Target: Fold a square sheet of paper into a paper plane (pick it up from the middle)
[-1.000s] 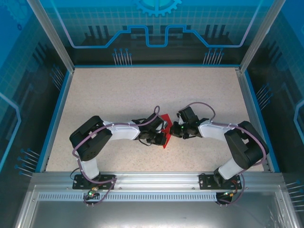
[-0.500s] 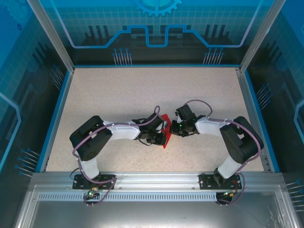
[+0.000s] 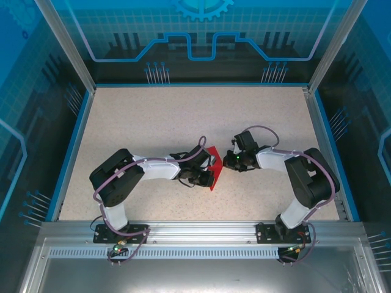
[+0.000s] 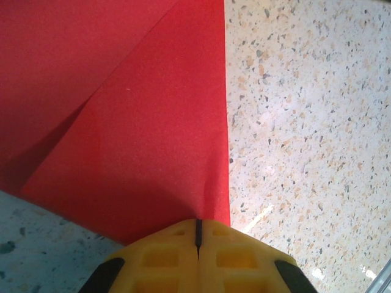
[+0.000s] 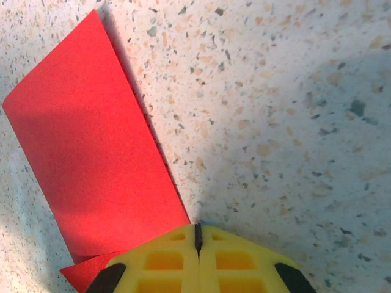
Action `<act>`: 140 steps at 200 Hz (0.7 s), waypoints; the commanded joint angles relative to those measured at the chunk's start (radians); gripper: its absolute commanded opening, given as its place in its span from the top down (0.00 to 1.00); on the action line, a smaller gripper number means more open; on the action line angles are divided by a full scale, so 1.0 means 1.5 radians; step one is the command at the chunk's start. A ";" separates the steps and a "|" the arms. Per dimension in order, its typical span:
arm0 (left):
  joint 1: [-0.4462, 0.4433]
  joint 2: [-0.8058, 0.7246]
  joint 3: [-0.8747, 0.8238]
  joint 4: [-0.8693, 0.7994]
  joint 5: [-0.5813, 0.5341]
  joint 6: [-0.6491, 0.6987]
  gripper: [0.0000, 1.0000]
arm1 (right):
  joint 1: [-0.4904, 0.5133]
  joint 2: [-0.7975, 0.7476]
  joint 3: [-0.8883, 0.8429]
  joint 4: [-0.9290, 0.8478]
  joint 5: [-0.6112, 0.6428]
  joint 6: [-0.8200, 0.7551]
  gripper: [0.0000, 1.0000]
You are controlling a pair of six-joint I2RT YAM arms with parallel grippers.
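Only early folds looked done. The square sheet of paper [image 3: 212, 165], creased, was held near the middle of the desk [image 3: 153, 122], clamped in the left claw [image 4: 197, 229]. The right claw [image 5: 197, 235] was pinched together at its edge. Nothing dart-shaped yet.

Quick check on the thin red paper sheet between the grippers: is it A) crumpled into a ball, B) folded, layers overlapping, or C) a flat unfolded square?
B: in the left wrist view the thin red paper sheet shows a straight diagonal flap edge lying over another layer.
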 commanded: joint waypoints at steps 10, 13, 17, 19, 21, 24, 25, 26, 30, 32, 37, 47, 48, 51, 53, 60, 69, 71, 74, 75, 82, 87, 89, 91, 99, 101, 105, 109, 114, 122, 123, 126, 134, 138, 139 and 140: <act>-0.006 0.023 -0.024 -0.109 -0.002 0.013 1.00 | -0.029 -0.010 0.000 -0.013 0.037 -0.021 1.00; -0.006 0.021 -0.020 -0.109 -0.003 0.013 1.00 | -0.029 -0.015 -0.001 -0.015 0.034 -0.021 1.00; -0.005 0.019 -0.016 -0.108 -0.002 0.013 1.00 | -0.029 -0.020 -0.002 -0.018 0.029 -0.022 0.99; -0.006 0.019 -0.014 -0.108 -0.003 0.012 1.00 | -0.029 -0.024 -0.002 -0.020 0.027 -0.022 0.99; -0.005 0.018 -0.011 -0.107 -0.003 0.012 1.00 | -0.028 -0.026 -0.002 -0.022 0.024 -0.022 0.99; -0.005 0.016 -0.008 -0.106 -0.002 0.011 1.00 | -0.028 -0.029 -0.003 -0.025 0.019 -0.022 0.99; -0.005 0.016 -0.007 -0.105 -0.001 0.010 1.00 | -0.028 -0.031 -0.003 -0.025 0.017 -0.022 0.98; -0.006 0.016 -0.006 -0.104 -0.001 0.010 1.00 | -0.028 -0.034 -0.003 -0.027 0.015 -0.022 0.98; -0.006 0.012 -0.001 -0.101 0.000 0.009 1.00 | -0.029 -0.040 -0.003 -0.032 0.009 -0.023 0.98; -0.005 0.011 0.002 -0.100 0.000 0.009 1.00 | -0.029 -0.045 -0.005 -0.034 0.005 -0.023 0.97; -0.006 0.008 0.008 -0.097 0.000 0.008 1.00 | -0.030 -0.053 -0.007 -0.037 0.003 -0.023 0.96; -0.005 0.003 0.020 -0.100 -0.001 0.008 0.99 | -0.030 -0.072 -0.015 -0.042 -0.007 -0.021 0.93; -0.005 0.002 0.022 -0.101 -0.002 0.008 1.00 | -0.030 -0.075 -0.016 -0.043 -0.009 -0.021 0.93; -0.005 0.000 0.026 -0.102 -0.003 0.008 0.99 | -0.029 -0.080 -0.018 -0.044 -0.015 -0.021 0.92; -0.006 -0.001 0.028 -0.104 -0.004 0.009 1.00 | -0.029 -0.083 -0.019 -0.045 -0.020 -0.021 0.92; -0.005 -0.005 0.036 -0.106 -0.008 0.008 1.00 | -0.030 -0.092 -0.021 -0.046 -0.035 -0.020 0.90; -0.006 -0.013 0.045 -0.108 -0.010 0.006 1.00 | -0.030 -0.098 -0.025 -0.043 -0.057 -0.017 0.88; -0.006 -0.014 0.047 -0.108 -0.010 0.005 0.99 | -0.030 -0.099 -0.026 -0.043 -0.061 -0.016 0.87; -0.005 -0.016 0.051 -0.110 -0.010 0.004 1.00 | -0.030 -0.101 -0.027 -0.041 -0.066 -0.015 0.87; -0.006 -0.016 0.052 -0.111 -0.010 0.005 0.99 | -0.031 -0.101 -0.028 -0.040 -0.068 -0.016 0.86; -0.005 -0.022 0.059 -0.113 -0.009 0.003 0.99 | -0.030 -0.105 -0.034 -0.034 -0.079 -0.011 0.85; -0.005 -0.026 0.063 -0.114 -0.010 0.001 0.97 | -0.030 -0.107 -0.037 -0.030 -0.084 -0.009 0.84; -0.006 -0.028 0.064 -0.113 -0.010 0.001 0.97 | -0.030 -0.108 -0.038 -0.028 -0.085 -0.009 0.84; -0.005 -0.030 0.065 -0.113 -0.010 0.001 0.97 | -0.030 -0.108 -0.040 -0.027 -0.087 -0.008 0.84; -0.006 -0.036 0.070 -0.113 -0.009 0.000 0.96 | -0.030 -0.107 -0.041 -0.027 -0.090 -0.009 0.82; -0.006 -0.038 0.071 -0.113 -0.009 0.000 0.96 | -0.030 -0.106 -0.041 -0.027 -0.092 -0.009 0.82; -0.006 -0.040 0.074 -0.114 -0.010 0.001 0.96 | -0.030 -0.105 -0.041 -0.026 -0.095 -0.009 0.82; -0.005 -0.044 0.077 -0.116 -0.011 0.001 0.96 | -0.030 -0.102 -0.041 -0.025 -0.099 -0.009 0.81; -0.005 -0.046 0.080 -0.120 -0.015 0.001 0.96 | -0.030 -0.097 -0.042 -0.020 -0.106 -0.008 0.81; -0.001 -0.045 0.086 -0.128 -0.022 0.003 0.95 | -0.030 -0.091 -0.043 -0.011 -0.117 -0.002 0.80; -0.001 -0.044 0.086 -0.129 -0.023 0.003 0.95 | -0.030 -0.089 -0.043 -0.010 -0.118 -0.001 0.80; 0.001 -0.043 0.088 -0.131 -0.025 0.004 0.95 | -0.030 -0.086 -0.045 -0.005 -0.122 0.000 0.80; 0.007 -0.037 0.092 -0.136 -0.030 0.006 0.95 | -0.030 -0.081 -0.047 0.005 -0.128 0.005 0.79; 0.010 -0.035 0.094 -0.138 -0.032 0.007 0.95 | -0.030 -0.077 -0.048 0.008 -0.129 0.006 0.79; 0.010 -0.035 0.094 -0.138 -0.033 0.007 0.95 | -0.030 -0.077 -0.048 0.008 -0.129 0.006 0.79; 0.012 -0.035 0.094 -0.138 -0.033 0.007 0.95 | -0.030 -0.077 -0.048 0.009 -0.130 0.007 0.79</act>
